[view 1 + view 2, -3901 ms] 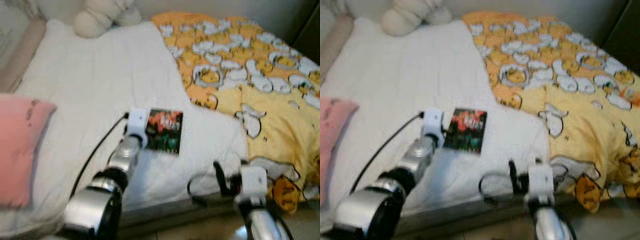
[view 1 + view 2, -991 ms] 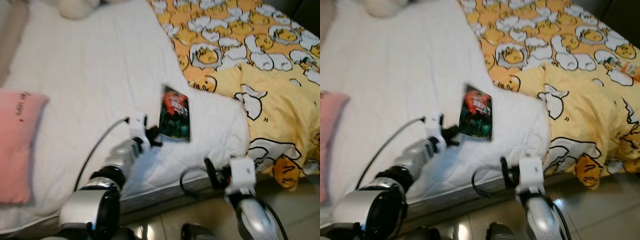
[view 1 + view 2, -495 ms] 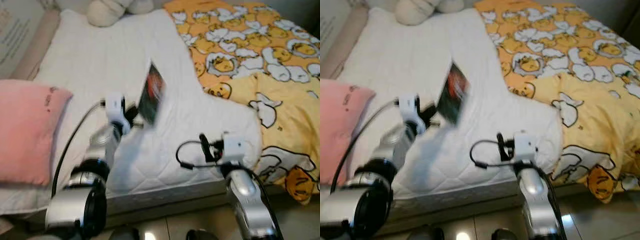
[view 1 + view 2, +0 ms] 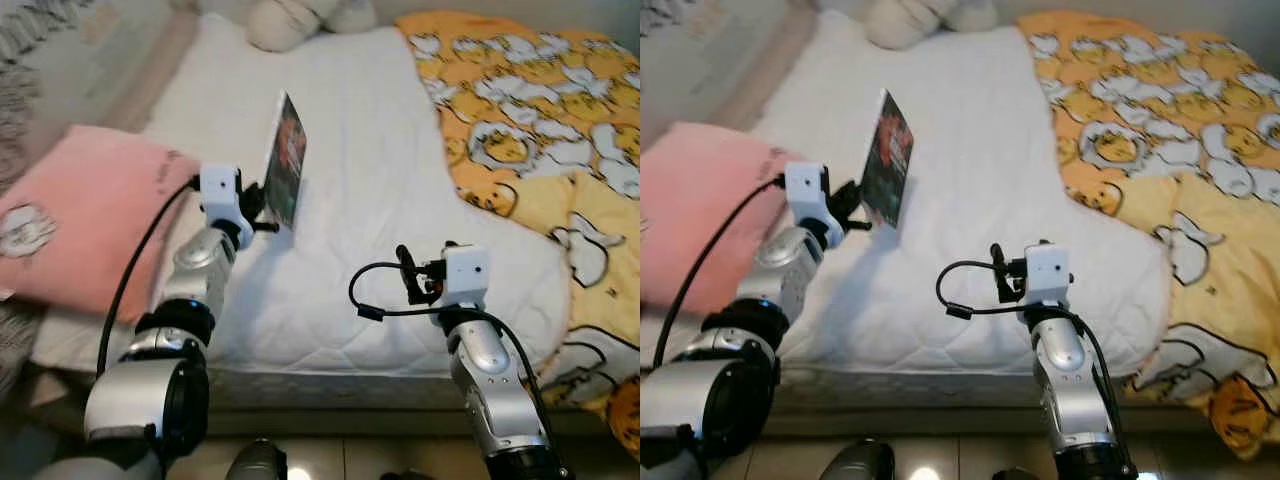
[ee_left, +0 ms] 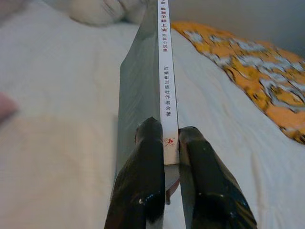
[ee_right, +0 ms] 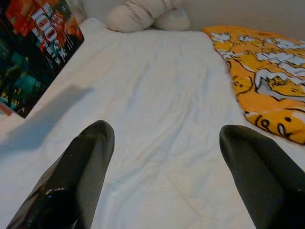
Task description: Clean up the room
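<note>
A thin book with a dark red and green cover point(image 4: 286, 160) is held up off the white mattress point(image 4: 380, 150), standing on edge. My left gripper point(image 4: 262, 208) is shut on its lower end, beside the pink pillow. In the left wrist view both black fingers point(image 5: 148, 176) clamp the white spine point(image 5: 165, 71). My right gripper point(image 4: 408, 275) hovers over the bed's front part, open, with nothing between its fingers point(image 6: 88, 164). The right wrist view has the book's cover point(image 6: 33, 52) off to one side.
A pink pillow point(image 4: 90, 215) lies at the bed's left edge. A beige plush toy point(image 4: 300, 20) sits at the head of the bed. A yellow and orange quilt point(image 4: 540, 110) covers the right side. The bed's front edge and the floor are below my arms.
The book lay flat on the bed at first. My left gripper has lifted it onto its edge and carried it left toward the pillow. The camera has turned left too.
</note>
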Motion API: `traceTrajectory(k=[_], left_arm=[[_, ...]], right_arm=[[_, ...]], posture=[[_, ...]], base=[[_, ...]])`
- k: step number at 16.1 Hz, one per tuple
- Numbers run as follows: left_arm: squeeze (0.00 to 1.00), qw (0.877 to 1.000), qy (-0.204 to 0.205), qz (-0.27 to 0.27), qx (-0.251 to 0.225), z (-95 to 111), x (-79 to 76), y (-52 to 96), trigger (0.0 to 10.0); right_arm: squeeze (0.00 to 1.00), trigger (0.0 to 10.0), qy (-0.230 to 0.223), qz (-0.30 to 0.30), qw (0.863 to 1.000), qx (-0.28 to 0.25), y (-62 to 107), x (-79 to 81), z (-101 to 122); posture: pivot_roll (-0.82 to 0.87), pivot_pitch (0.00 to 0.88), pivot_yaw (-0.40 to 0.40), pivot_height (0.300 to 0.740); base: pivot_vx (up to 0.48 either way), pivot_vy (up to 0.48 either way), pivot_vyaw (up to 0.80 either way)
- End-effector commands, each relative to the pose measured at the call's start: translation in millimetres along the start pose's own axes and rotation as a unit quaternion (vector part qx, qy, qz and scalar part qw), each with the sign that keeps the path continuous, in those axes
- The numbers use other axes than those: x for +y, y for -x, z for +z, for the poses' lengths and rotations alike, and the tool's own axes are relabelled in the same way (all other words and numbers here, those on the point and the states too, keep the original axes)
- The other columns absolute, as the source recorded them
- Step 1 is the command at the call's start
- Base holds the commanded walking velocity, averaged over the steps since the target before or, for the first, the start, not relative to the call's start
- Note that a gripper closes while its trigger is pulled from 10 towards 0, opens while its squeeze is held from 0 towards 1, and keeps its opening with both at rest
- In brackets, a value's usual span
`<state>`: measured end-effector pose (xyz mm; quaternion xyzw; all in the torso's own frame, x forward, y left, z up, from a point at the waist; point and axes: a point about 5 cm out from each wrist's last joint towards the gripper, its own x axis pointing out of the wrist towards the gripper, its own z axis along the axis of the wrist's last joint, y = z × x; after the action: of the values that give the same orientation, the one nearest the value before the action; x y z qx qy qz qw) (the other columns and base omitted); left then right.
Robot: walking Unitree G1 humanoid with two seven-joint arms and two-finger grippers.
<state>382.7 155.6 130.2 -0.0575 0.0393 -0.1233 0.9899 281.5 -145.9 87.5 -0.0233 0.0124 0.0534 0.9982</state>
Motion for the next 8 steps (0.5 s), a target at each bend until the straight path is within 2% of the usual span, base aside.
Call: traceTrajectory(k=[1,2,6,8], left_arm=[[0.0,1.0,-0.02,-0.011,-0.02,17.8,-5.5,-8.2,0.0],[0.0,1.0,-0.018,-0.013,-0.017,18.3,-5.7,-8.9,0.0],[0.0,0.999,-0.034,-0.029,-0.001,25.2,-15.3,-17.1,0.0],[0.0,0.999,-0.028,-0.032,0.003,27.1,-21.9,-20.5,0.0]], right_arm=[[0.0,10.0,-0.008,-0.009,1.0,-0.001,3.2,-4.3,-2.3],[0.0,10.0,-0.006,-0.008,1.0,0.0,3.6,-4.2,-2.6],[0.0,10.0,0.005,-0.006,1.0,0.001,11.5,-5.3,-4.8],[0.0,10.0,0.007,-0.009,1.0,0.003,16.5,-6.4,-5.9]], posture=[[0.01,0.0,0.029,0.74],[0.0,0.0,0.028,0.74],[-0.04,0.0,0.034,0.74],[-0.06,0.0,0.042,0.74]], base=[[0.0,0.0,0.0],[0.0,0.0,0.0],[0.0,0.48,0.0],[0.0,0.48,0.0]])
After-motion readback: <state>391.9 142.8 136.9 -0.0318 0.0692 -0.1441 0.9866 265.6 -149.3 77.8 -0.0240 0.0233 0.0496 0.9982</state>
